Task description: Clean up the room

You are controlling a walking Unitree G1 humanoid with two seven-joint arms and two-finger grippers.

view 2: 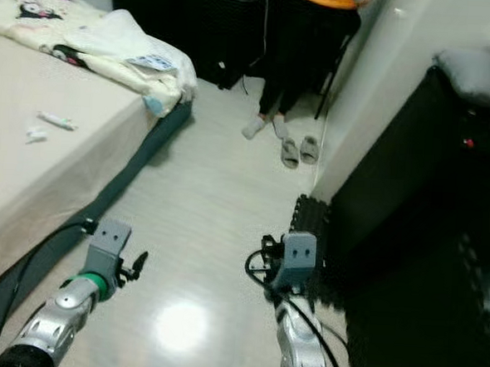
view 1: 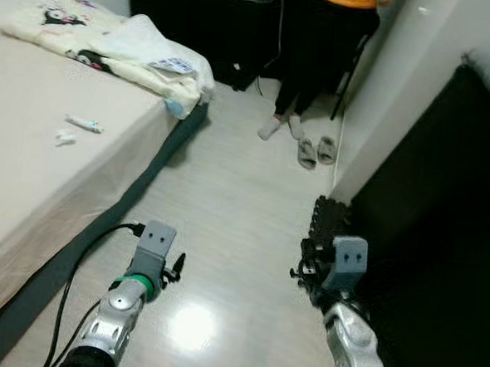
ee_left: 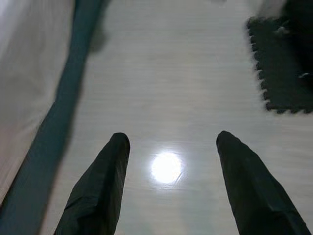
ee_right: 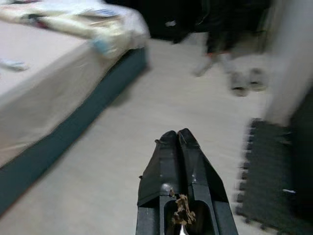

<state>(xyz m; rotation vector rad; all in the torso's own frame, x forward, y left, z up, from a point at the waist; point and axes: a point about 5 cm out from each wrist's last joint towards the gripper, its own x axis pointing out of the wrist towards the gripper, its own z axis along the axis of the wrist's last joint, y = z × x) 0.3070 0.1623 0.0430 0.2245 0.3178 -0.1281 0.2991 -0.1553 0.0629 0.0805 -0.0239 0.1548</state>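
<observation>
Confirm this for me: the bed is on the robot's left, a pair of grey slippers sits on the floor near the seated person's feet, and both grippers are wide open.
One thing is wrong. The left gripper is open, but the right gripper is shut, its two fingers pressed together, as the right wrist view shows. The rest holds: the bed is on the robot's left, and the grey slippers sit on the floor beside the person's feet.

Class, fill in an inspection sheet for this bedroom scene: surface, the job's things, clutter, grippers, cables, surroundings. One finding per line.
Surface: pale glossy floor with a lamp glare; bed on the robot's left.
Job's things: small tube and a white scrap lying on the bed.
Clutter: crumpled printed blanket at the bed's far end; pair of slippers on the floor.
Grippers: left gripper open above the floor; right gripper shut, holding nothing.
Cables: black cable at the left arm.
Surroundings: person seated ahead; black foam mat on the right.
</observation>
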